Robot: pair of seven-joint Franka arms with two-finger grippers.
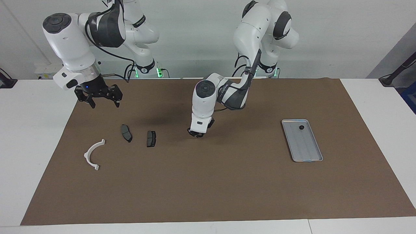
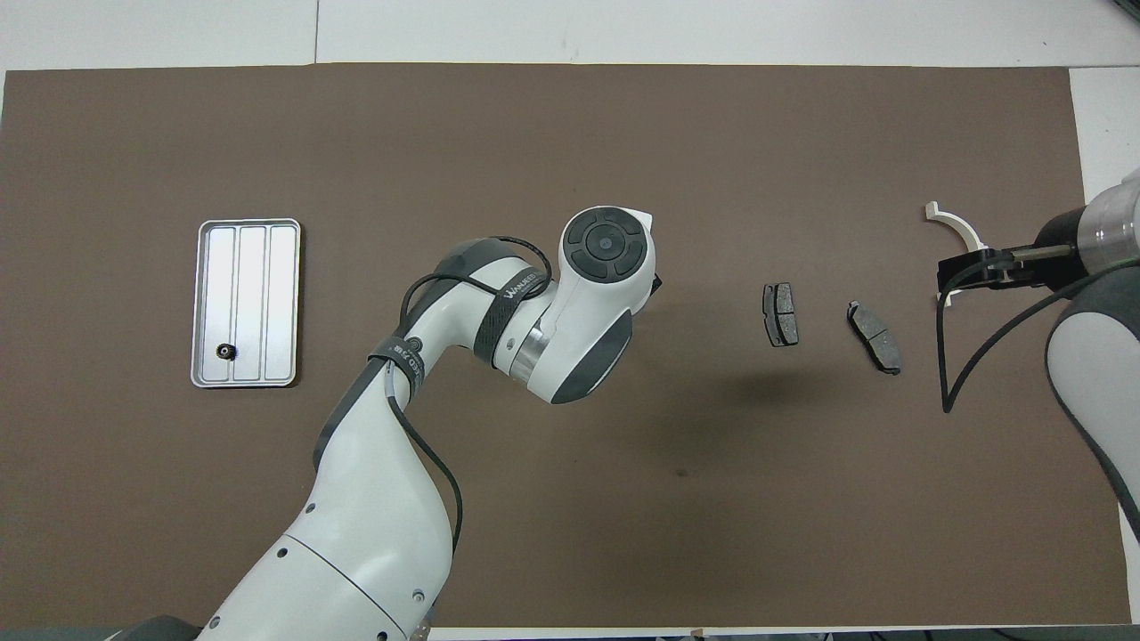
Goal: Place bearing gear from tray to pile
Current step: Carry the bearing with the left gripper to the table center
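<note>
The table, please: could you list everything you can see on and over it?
table: one, white, under everything.
mat: one, brown, covering most of the table.
tray: one, silver-grey, toward the left arm's end.
bearing gear: one, small and dark, in the tray at its end nearer the robots.
brake pads: two, dark grey, side by side toward the right arm's end.
bracket: one, white, semicircular, beside the pads, farther from the robots.
left end effector: one, dark, low over the mat's middle.
right end effector: one, black, open, raised over the mat at the right arm's end.
</note>
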